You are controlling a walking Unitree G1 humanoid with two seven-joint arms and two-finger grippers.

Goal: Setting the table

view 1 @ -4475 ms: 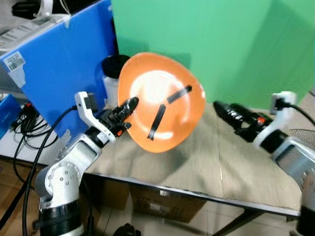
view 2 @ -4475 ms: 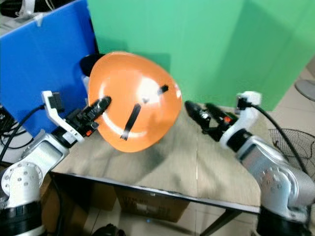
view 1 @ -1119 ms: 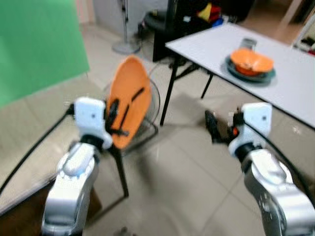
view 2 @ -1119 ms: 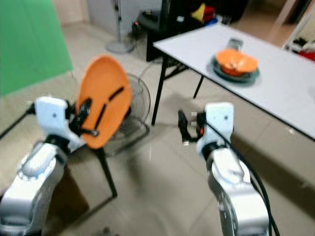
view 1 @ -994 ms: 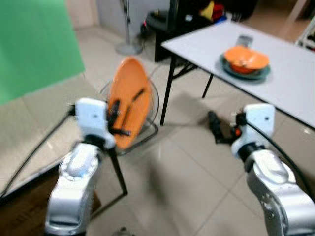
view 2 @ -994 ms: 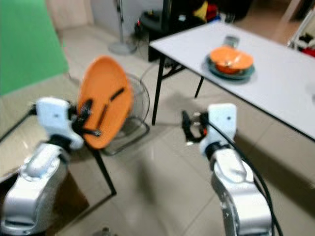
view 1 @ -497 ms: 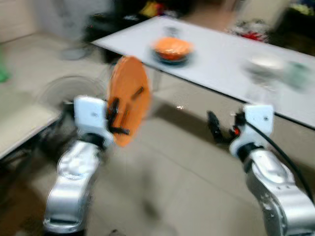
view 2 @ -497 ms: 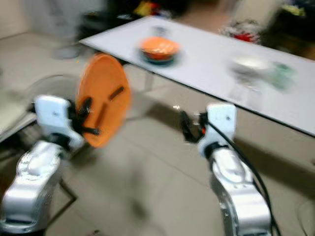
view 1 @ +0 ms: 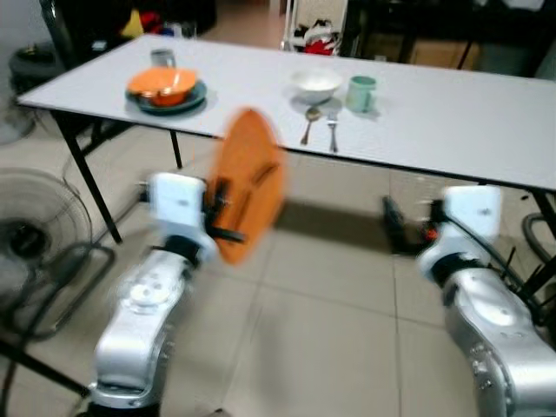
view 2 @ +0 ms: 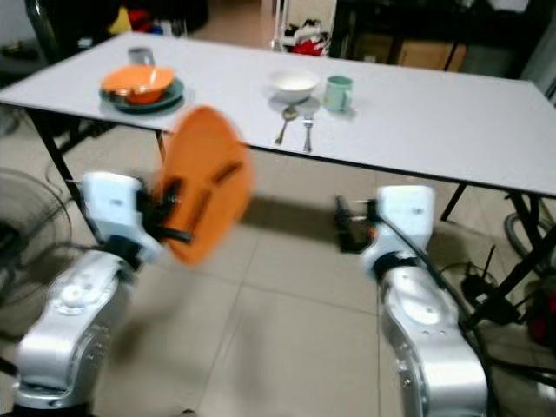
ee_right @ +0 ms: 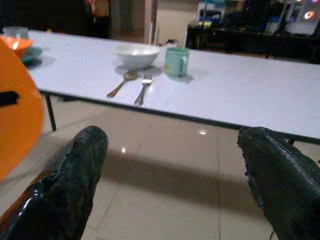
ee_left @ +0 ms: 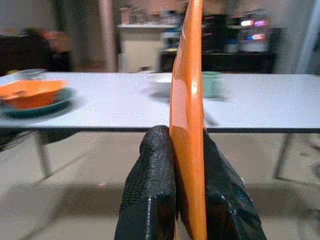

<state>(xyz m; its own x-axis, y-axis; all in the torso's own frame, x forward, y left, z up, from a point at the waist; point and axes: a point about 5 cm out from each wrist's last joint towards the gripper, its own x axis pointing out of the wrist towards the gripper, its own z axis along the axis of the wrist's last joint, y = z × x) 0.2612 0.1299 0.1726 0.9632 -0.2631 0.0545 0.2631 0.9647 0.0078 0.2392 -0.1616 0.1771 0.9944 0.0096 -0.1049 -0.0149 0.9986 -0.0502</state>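
Carried item: orange plate [view 1: 248, 184], held on edge in the air, short of the near edge of the bench [view 1: 452, 113] and higher than its top.
Left end effector [ee_left: 187, 165]: 2 black fingers [ee_left: 152, 185] pressed against opposite faces of the orange plate at its lower rim, pinching it.
Right end effector [ee_right: 172, 175]: fingers spread wide, holding nothing, above the level of the bench top and pointing at its near edge.
Bench contents: 1 orange bowl [view 1: 162, 83] on a dark green plate [view 1: 170, 101] toward the left end of the bench; near the middle, a white bowl [view 1: 315, 82], a pale green mug [view 1: 361, 92] just beside it, and a spoon [view 1: 309, 124] and fork [view 1: 332, 132] lying side by side just in front of both.
Plate orientation: nearly vertical; the left wrist view shows it edge-on, rim running up and down. The long axis runs from the pinched lower rim up to the free rim, tilted a little toward the bench. In the head views its strap-marked face turns toward the robot.
Risk 1: judged, slip or swing, because the grip is at 1 rim point and the head views are blurred as if the body is moving.
Risk 2: judged, the lower rim could strike the bench edge on approach, if it sinks below the top.
Risk 3: judged, setting it down on edge would let it topple onto the spoon and fork; it needs laying flat on a bare part of the bench.
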